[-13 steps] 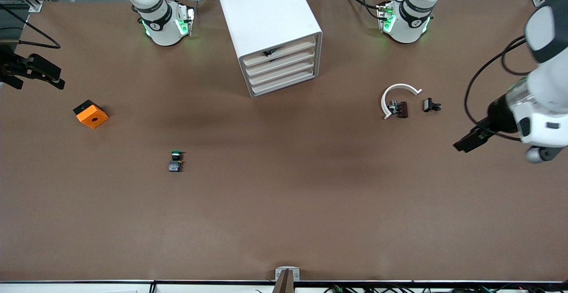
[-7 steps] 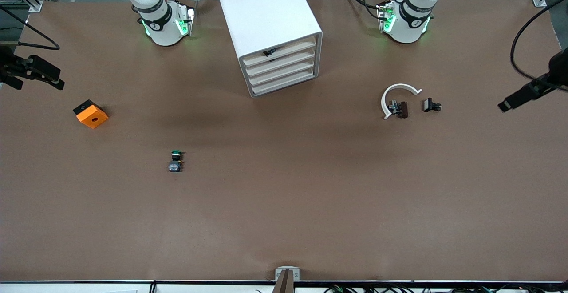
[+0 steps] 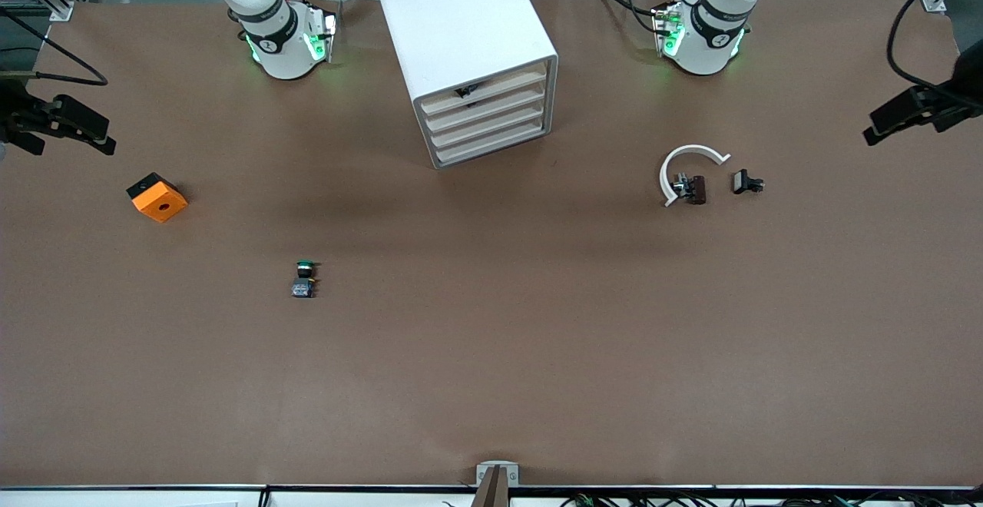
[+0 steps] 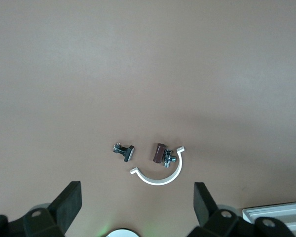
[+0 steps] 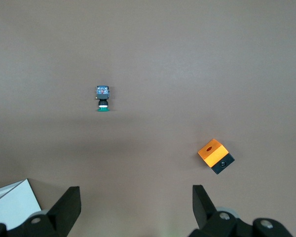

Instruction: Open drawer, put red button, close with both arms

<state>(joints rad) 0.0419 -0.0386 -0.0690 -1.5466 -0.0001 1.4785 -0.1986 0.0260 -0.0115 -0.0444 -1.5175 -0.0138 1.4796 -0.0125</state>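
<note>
The red button is not in view. The white drawer cabinet stands between the two arm bases, and its stacked drawers all look pushed in. A small dark thing shows at the top drawer's front. My left gripper is open and empty in the air at the left arm's end of the table; in the left wrist view its fingers stand wide apart. My right gripper is open and empty in the air at the right arm's end; it also shows in the right wrist view.
A green-capped button switch lies nearer to the front camera than the cabinet; it also shows in the right wrist view. An orange block lies toward the right arm's end. A white half ring, a brown part and a small black part lie toward the left arm's end.
The left arm has pulled back from over the table toward its end, and its white wrist has left the front view. The right gripper has barely moved.
</note>
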